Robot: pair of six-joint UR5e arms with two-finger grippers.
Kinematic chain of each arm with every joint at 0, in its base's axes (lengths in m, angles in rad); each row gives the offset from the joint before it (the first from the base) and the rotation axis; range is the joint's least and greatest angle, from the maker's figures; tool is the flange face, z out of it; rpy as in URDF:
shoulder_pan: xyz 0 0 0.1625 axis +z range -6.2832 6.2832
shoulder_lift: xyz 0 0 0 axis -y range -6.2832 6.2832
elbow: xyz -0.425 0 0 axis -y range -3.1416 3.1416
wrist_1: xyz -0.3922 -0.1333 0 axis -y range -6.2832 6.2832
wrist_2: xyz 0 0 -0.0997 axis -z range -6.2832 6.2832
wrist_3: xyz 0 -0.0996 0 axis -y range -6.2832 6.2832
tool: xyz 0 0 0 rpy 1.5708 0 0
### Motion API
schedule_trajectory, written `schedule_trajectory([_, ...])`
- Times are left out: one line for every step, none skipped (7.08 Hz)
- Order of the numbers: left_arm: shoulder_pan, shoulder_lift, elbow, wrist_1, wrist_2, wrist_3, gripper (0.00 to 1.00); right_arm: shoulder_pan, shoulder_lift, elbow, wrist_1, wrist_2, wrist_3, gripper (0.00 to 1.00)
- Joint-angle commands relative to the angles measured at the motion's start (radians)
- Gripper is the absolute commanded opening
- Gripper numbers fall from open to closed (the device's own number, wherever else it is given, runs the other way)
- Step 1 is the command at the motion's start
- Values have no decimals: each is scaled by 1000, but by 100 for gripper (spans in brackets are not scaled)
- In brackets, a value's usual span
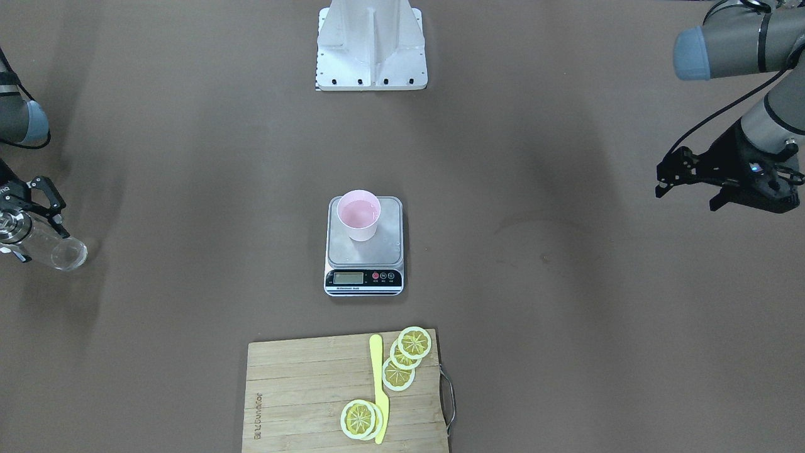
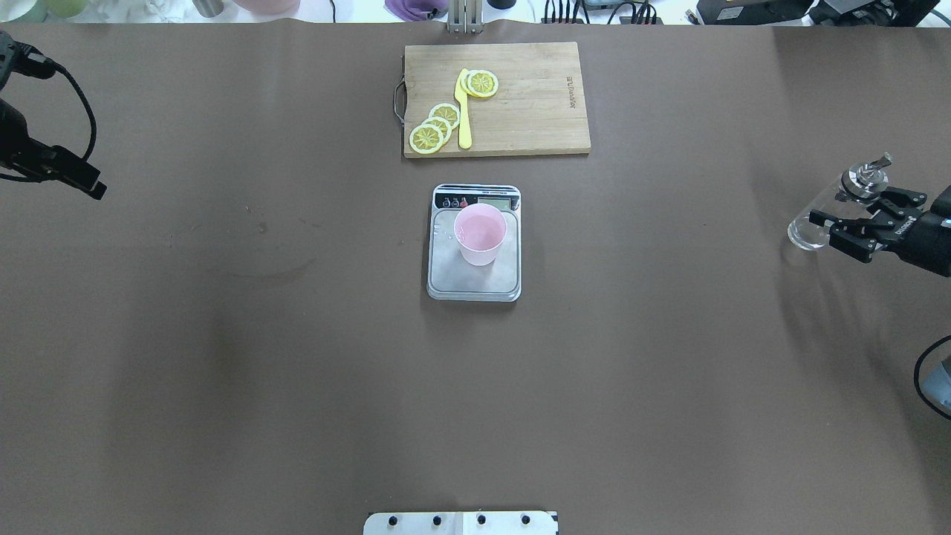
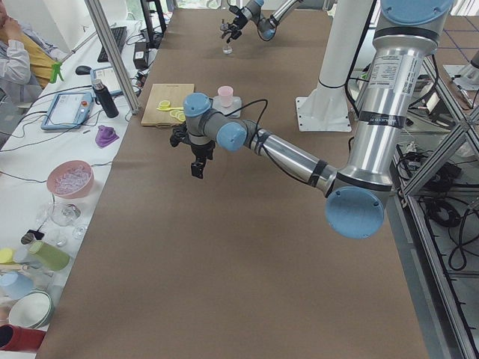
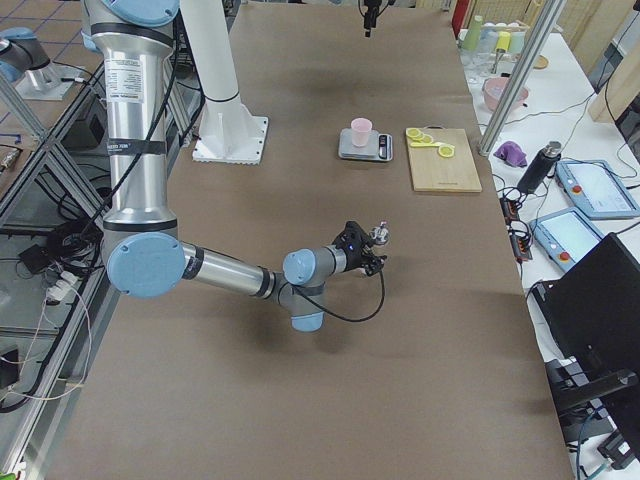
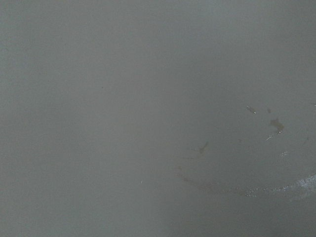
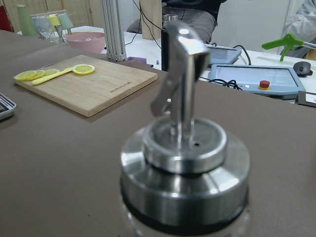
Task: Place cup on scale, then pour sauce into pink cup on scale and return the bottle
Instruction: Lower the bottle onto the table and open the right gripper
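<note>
The pale pink cup [image 1: 358,215] [image 2: 480,235] stands upright on the silver scale [image 1: 385,253] [image 2: 444,279] at the table's middle, near the platform's centre. Far out on my right side, the clear bottle [image 2: 813,219] [image 1: 53,246] with its chrome cap [image 6: 183,148] is in my right gripper [image 2: 854,227] [image 1: 25,223], which is shut on the glass just below the cap. The bottle's base is at or just above the table; I cannot tell which. My left gripper [image 1: 687,196] [image 3: 194,155] hangs open and empty over bare table on my far left.
A wooden cutting board [image 2: 535,111] [image 1: 302,390] with lemon slices [image 2: 435,126] and a yellow knife [image 2: 463,111] lies beyond the scale. The robot's base plate [image 1: 371,69] is at the near edge. A person [image 3: 15,52] sits beyond the table's far side.
</note>
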Motion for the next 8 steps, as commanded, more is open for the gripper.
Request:
schedule_trajectory([-2, 1, 0, 0, 1, 0, 99, 0, 3, -3, 3, -1, -17, 7])
schedule_trajectory([-2, 1, 0, 0, 1, 0, 99, 0, 3, -1, 3, 1, -19, 14])
schedule_trajectory([-2, 1, 0, 0, 1, 0, 99, -2, 3, -4, 2, 2, -17, 30])
schedule_trajectory([-2, 0, 0, 0, 1, 0, 99, -2, 3, -11, 3, 4, -10, 36])
schedule_trajectory([-2, 0, -2, 0, 1, 0, 99, -2, 3, -14, 5, 5, -7, 40])
schedule_trajectory([-2, 0, -2, 0, 1, 0, 99, -3, 3, -14, 5, 8, -5, 40])
schedule_trajectory([-2, 0, -2, 0, 1, 0, 99, -8, 3, -15, 3, 8, -5, 40])
schedule_trajectory([-2, 0, -2, 0, 1, 0, 99, -10, -1, -15, 3, 8, -5, 41])
